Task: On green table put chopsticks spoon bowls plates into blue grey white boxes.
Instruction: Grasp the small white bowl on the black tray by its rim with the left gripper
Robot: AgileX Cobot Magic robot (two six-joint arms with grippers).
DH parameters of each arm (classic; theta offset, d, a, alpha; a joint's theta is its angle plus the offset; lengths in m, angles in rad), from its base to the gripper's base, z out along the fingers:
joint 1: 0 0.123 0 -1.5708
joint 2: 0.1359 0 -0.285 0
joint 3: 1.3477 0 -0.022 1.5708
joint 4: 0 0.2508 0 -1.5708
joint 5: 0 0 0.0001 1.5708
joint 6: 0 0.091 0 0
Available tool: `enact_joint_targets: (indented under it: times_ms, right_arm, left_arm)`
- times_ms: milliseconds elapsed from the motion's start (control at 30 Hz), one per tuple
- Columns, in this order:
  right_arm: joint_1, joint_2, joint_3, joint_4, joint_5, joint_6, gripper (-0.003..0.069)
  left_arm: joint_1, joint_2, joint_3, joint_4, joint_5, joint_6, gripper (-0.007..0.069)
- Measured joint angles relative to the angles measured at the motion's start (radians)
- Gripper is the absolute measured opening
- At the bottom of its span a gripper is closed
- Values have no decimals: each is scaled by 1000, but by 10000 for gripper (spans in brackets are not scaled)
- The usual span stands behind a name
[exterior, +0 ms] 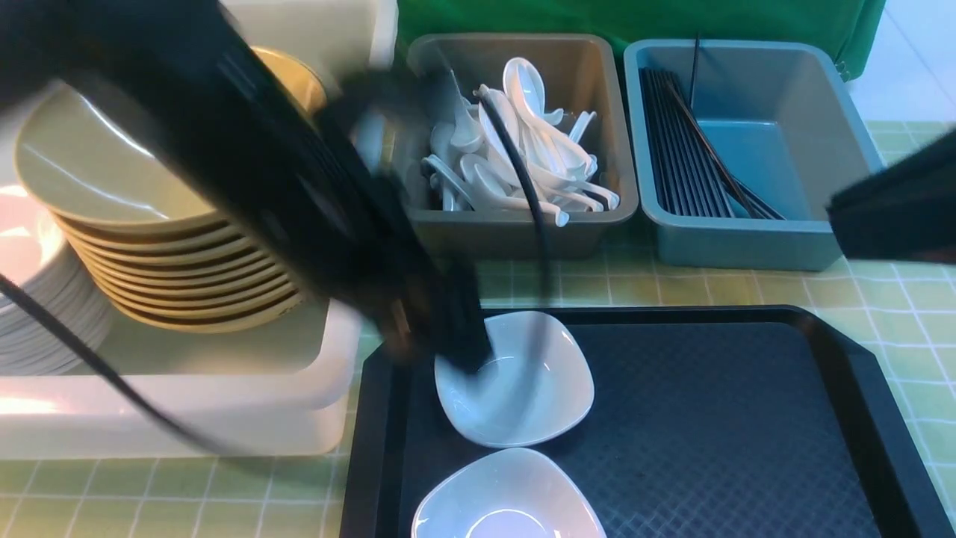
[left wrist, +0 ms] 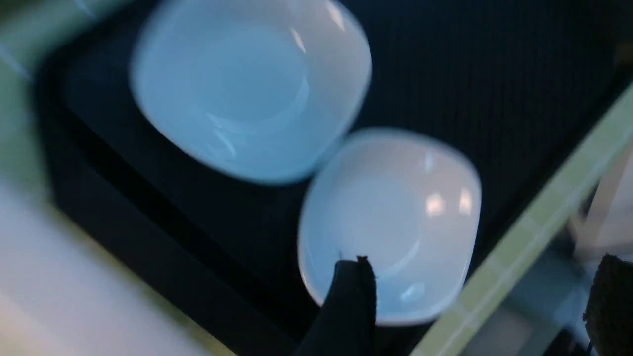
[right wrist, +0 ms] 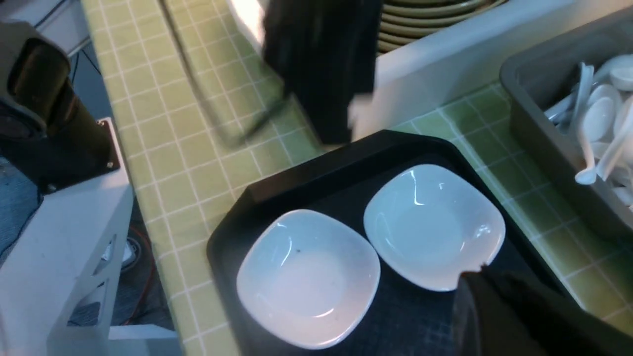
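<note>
Two white square bowls lie on the left part of a black tray [exterior: 747,418]: a far bowl [exterior: 523,385] [right wrist: 435,222] and a near bowl [exterior: 508,504] [right wrist: 306,277]. My left gripper [exterior: 463,351] [left wrist: 479,282], blurred, hangs well above the tray. It is open, its fingers [left wrist: 351,296] wide apart and holding nothing. My right gripper [right wrist: 482,269] is shut and empty, high above the table, far from the bowls. The grey box [exterior: 515,232] holds white spoons [exterior: 515,142]. Black chopsticks [exterior: 687,149] lie in the blue box [exterior: 747,239]. The white box [exterior: 224,403] holds plates.
In the white box stand a tall stack of olive plates [exterior: 149,224] and a stack of white plates [exterior: 37,314]. My right arm [exterior: 896,209] reaches in from the right edge, above the table. The green tiled table [exterior: 919,314] surrounds the tray.
</note>
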State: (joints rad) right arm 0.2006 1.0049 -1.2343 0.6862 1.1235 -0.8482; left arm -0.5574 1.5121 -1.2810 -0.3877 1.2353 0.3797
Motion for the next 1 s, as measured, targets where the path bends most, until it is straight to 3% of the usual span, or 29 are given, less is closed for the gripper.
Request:
enact_joint_targets:
  times_ms: [167, 333, 900, 1000]
  right_arm:
    - [29, -16, 67, 46, 0, -69, 47]
    - [61, -15, 90, 47, 3, -75, 47]
    - [61, -15, 90, 48, 1, -93, 57]
    - [61, -15, 90, 48, 1, -93, 59]
  left_arm:
    - [-89, 117, 52, 102, -102, 28, 517]
    - [-92, 205, 52, 130, -124, 80, 480]
    - [-92, 363, 52, 37, -105, 127, 465]
    - [-92, 392, 52, 11, -91, 143, 423]
